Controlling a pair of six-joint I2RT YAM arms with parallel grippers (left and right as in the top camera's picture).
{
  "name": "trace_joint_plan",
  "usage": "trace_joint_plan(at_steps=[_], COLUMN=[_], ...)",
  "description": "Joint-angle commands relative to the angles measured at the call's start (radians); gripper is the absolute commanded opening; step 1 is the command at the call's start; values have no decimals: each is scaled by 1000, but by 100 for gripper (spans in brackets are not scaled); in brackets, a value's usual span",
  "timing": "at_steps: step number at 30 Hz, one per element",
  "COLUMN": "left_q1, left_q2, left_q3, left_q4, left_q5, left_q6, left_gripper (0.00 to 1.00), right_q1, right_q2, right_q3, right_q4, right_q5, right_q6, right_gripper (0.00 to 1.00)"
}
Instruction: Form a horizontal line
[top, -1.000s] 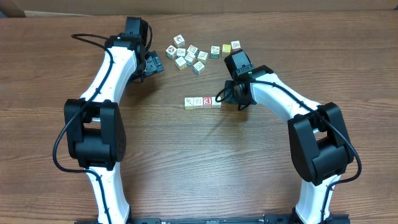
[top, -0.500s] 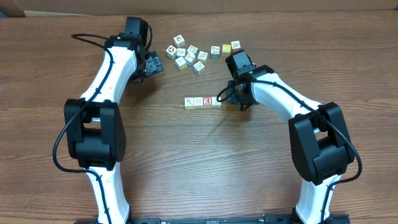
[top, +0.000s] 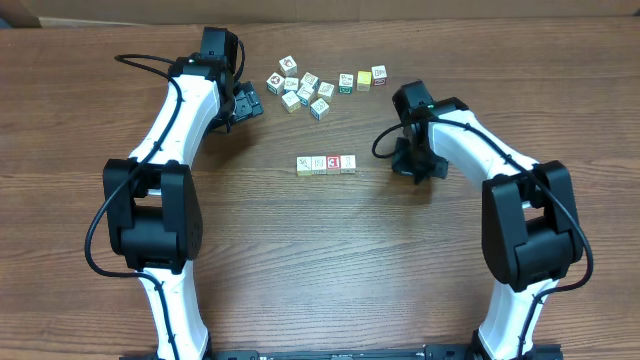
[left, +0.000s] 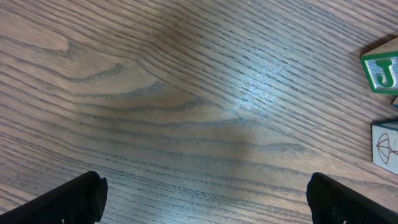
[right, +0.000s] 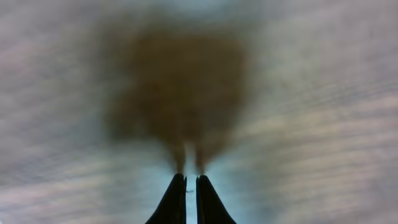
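Observation:
The horizontal line (top: 326, 164) is a short straight row of four tiny cubes at the table's middle: pale yellow, cream, red-faced, whitish with red trim. My right gripper (top: 413, 167) sits on the wood to the right of the row, apart from it. In the right wrist view its fingers (right: 191, 186) are shut with only a thin gap and nothing between them; the view is blurred. My left gripper (top: 243, 105) rests at the back left, beside the loose cluster. Its fingers (left: 205, 196) are wide open and empty over bare wood.
A loose cluster of similar cubes (top: 305, 90) lies at the back centre, with a few more cubes (top: 363, 77) trailing right. Two of them, a green J cube (left: 380, 71) and an umbrella cube (left: 385, 144), show at the left wrist view's right edge.
My right gripper has moved right, away from the row's right end. The row stays in place. The left arm has not moved.

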Motion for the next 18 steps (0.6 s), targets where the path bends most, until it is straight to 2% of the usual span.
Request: trace_joint_plan(at_steps=[1, 7, 18], left_q1=[-13, -13, -13], left_q2=[2, 2, 2], left_q3=[20, 19, 19], left_q4=[-2, -2, -2], left_q5=[5, 5, 5], left_q6=[9, 9, 9], left_gripper=[100, 100, 100], right_q1=[2, 49, 264], right_q2=[-34, -34, -34], right_q3=[-3, -3, -3], right_q4=[-45, -107, -45], right_q5=[-77, -223, -335], right_q6=[0, 0, 52], right_gripper=[4, 4, 4])
